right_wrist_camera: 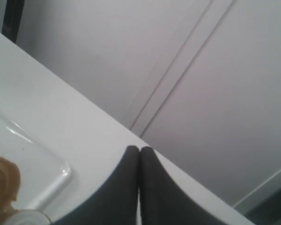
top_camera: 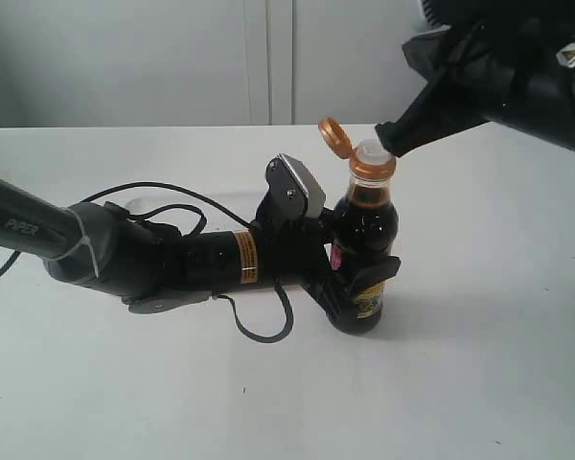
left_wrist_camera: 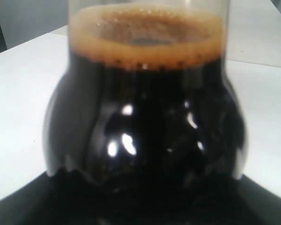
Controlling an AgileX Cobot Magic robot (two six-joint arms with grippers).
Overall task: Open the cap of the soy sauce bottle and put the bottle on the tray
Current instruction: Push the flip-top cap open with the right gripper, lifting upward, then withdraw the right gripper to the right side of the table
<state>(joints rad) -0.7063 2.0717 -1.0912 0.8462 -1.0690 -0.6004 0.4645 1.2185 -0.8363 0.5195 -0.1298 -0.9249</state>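
Note:
The soy sauce bottle (top_camera: pixel 366 218) stands upright on the white table, and my left gripper (top_camera: pixel 362 289) is shut on its lower body over the label. Its dark liquid with a foamy brown ring fills the left wrist view (left_wrist_camera: pixel 145 117). The orange-gold cap (top_camera: pixel 334 136) is flipped open and leans back to the left, baring the white spout (top_camera: pixel 371 150). My right gripper (top_camera: pixel 387 135) is shut with nothing in it, its tip right beside the spout. In the right wrist view its closed fingers (right_wrist_camera: pixel 131 164) point past the cap lid (right_wrist_camera: pixel 2 180) and a corner of the tray (right_wrist_camera: pixel 61 174).
The left arm (top_camera: pixel 125 251) lies low across the table with a black cable (top_camera: pixel 259 331) looping beneath it. A pale wall with panel seams (top_camera: pixel 268 57) stands behind the table's far edge. The right arm (top_camera: pixel 517 67) comes in from the upper right.

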